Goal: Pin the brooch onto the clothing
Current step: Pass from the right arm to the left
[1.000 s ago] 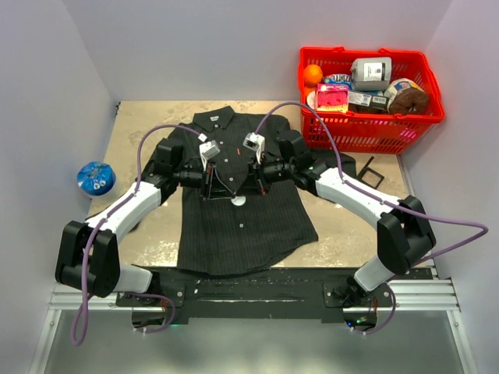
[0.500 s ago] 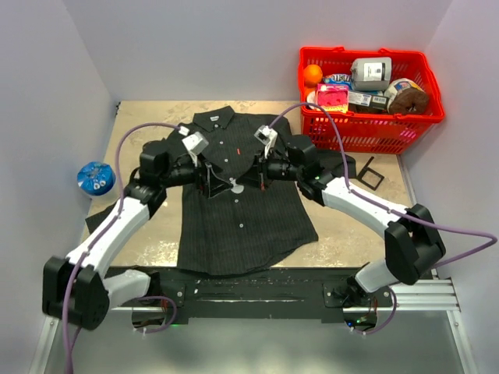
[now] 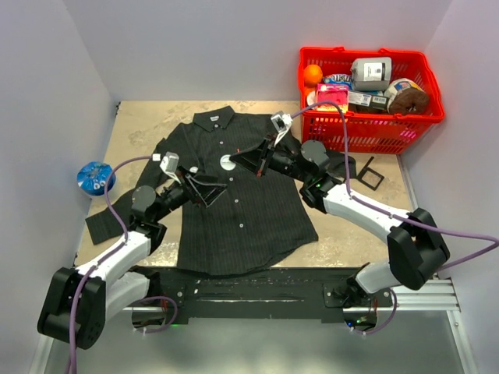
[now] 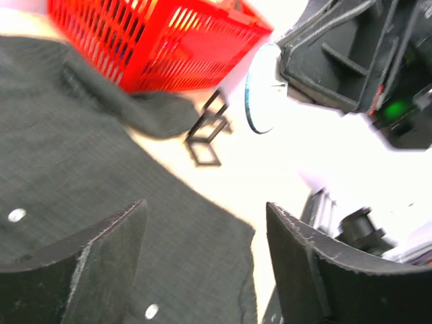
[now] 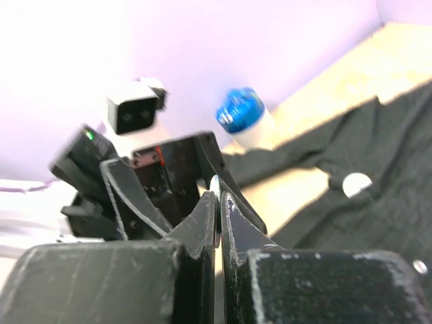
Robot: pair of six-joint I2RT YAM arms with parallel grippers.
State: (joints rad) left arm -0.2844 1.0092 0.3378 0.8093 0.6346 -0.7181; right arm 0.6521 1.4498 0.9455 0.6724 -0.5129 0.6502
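**Right gripper (image 3: 236, 160) pinches a round white brooch (image 3: 227, 162) over the shirt (image 3: 249, 226).**

The dark pinstriped shirt lies flat and front up on the speckled tan table (image 3: 148, 125), between the two arms. Its collar points to the back wall, and small pale buttons run down its middle. The right gripper's black fingers are closed tight on the brooch, a thin flat disc with a bluish rim, held above the chest near the button line. The disc does not touch the cloth. The left gripper (image 3: 209, 189) hangs nearby over the shirt, its jaws spread wide with nothing between them and its matte pads (image 4: 101, 263) scuffed at the edges. A red plastic lattice basket (image 3: 366, 132) of packets and tubs stands at the back right. A round blue-capped tub (image 3: 95, 178) sits by the left wall.
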